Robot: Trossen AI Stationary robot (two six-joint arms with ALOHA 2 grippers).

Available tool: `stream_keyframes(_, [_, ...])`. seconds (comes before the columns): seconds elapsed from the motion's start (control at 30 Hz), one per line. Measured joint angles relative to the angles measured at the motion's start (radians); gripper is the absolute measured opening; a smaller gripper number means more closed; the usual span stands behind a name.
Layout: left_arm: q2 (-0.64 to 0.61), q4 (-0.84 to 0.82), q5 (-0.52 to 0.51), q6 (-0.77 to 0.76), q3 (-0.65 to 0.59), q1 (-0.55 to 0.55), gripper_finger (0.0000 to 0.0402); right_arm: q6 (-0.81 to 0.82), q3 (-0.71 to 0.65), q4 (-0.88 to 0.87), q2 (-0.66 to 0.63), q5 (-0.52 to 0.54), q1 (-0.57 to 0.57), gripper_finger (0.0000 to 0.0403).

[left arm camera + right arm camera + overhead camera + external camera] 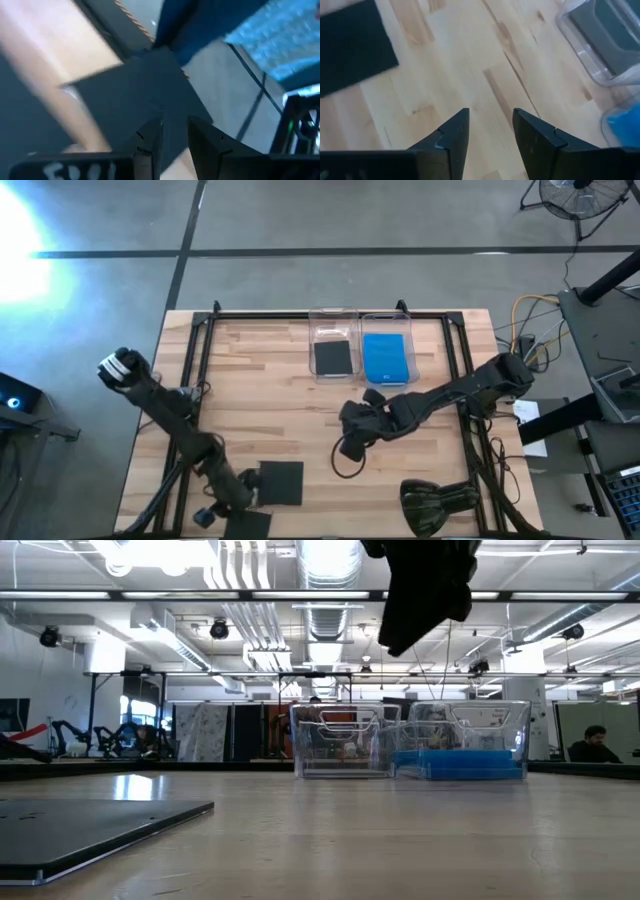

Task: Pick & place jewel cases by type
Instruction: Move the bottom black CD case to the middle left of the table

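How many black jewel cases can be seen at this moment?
3: one black case in the left clear bin, two black cases at the table's near edge by the left pincer. Stacked ones may be hidden.

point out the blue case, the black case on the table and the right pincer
blue case (pixel 385 358): high view, middle of its top face
black case on the table (pixel 281 482): high view, centre of its face
right pincer (pixel 490 131): right wrist view, gap between fingertips

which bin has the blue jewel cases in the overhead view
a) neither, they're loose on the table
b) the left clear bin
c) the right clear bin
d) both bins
c) In the high view the blue jewel cases lie in the right clear bin, while the left clear bin beside it holds a black jewel case.
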Motion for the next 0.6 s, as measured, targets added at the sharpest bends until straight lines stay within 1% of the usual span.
stream_keyframes(0.07, [0.035,0.024,0.001,-0.004,0.016,-0.03,0.0067,-0.003,-0.013,0.008,0.0,0.0,0.0,0.0142])
stream_keyframes(0.17, [0.081,0.071,0.002,-0.009,0.034,-0.041,0.0067,-0.003,-0.031,0.016,0.001,0.0,0.0,0.0137])
stream_keyframes(0.3, [0.152,0.113,0.0,-0.007,0.037,-0.041,0.0067,-0.001,-0.047,0.026,0.001,0.0,0.0,0.0131])
stream_keyframes(0.5, [0.245,0.113,-0.022,0.037,0.019,-0.037,0.0067,0.001,-0.057,0.025,0.001,-0.002,0.0,0.0124])
stream_keyframes(0.6, [0.265,0.128,-0.014,0.042,0.012,-0.026,0.0067,0.001,-0.057,0.024,0.001,-0.002,0.0,0.0123])
